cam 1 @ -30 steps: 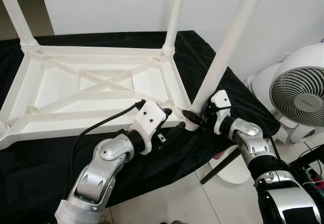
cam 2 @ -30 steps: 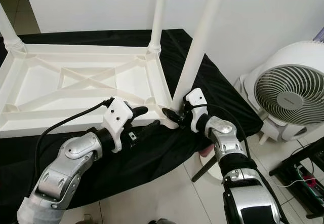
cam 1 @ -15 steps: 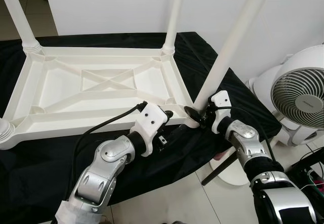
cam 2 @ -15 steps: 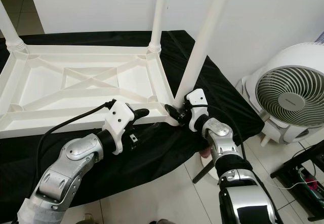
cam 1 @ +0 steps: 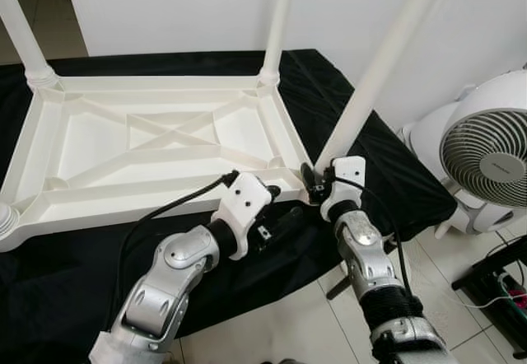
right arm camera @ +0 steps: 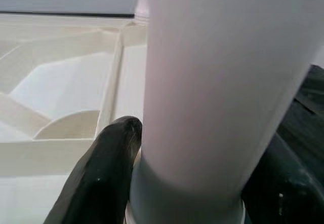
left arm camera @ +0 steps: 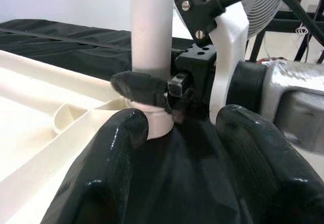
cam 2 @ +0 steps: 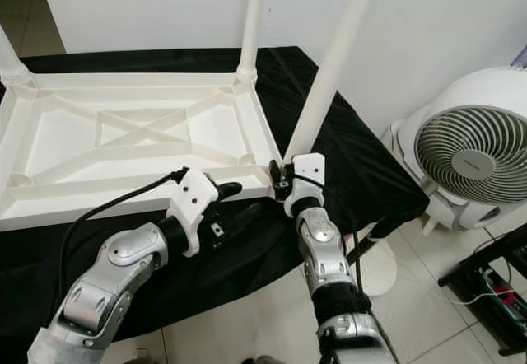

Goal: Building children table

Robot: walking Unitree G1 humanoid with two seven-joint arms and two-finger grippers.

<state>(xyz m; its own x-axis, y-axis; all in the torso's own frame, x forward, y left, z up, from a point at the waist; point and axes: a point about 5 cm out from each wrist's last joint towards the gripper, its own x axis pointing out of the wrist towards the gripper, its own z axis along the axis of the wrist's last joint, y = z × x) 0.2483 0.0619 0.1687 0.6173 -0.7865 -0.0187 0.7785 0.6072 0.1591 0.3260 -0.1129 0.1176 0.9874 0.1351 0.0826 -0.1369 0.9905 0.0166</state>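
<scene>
Seating the last white plastic leg into the upturned white tabletop's near-right corner, right claw clamped on it; left claw apart nearby, three legs seemingly fitted.

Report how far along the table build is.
Done: the upturned white tabletop on the black cloth has legs at both far corners, far left and far right.
In hand: the right gripper is shut on the near-right leg at its base in the corner socket; the left gripper is open beside it.
Left: whether the near-left corner has a leg cannot be seen.
</scene>
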